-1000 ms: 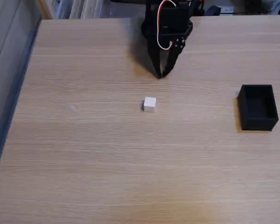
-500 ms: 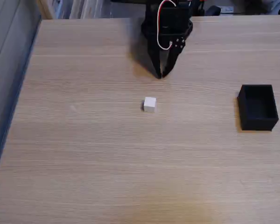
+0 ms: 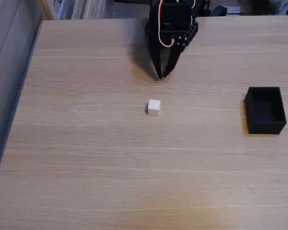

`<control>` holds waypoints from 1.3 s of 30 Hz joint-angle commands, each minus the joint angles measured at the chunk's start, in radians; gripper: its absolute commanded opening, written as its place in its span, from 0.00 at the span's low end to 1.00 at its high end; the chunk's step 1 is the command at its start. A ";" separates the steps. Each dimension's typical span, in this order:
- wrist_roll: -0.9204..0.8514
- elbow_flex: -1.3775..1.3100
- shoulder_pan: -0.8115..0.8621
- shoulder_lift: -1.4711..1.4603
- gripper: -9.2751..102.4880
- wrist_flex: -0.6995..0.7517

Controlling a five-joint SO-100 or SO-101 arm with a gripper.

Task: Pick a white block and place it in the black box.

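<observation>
Since the earlier frame we see the gripper [image 3: 161, 76] shifted a little up and to the left in the fixed view, its fingertips together and holding nothing. We find the white block [image 3: 154, 107] alone on the table [image 3: 86, 158], below the gripper and well apart from the black box [image 3: 265, 110] at the right.
</observation>
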 commanded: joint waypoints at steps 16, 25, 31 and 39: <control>0.140 -0.353 0.009 -0.592 0.19 -0.262; 0.138 -0.488 0.092 -0.882 0.26 -0.367; 0.138 -0.511 0.143 -1.000 0.28 -0.463; 0.155 -0.531 0.167 -1.077 0.30 -0.488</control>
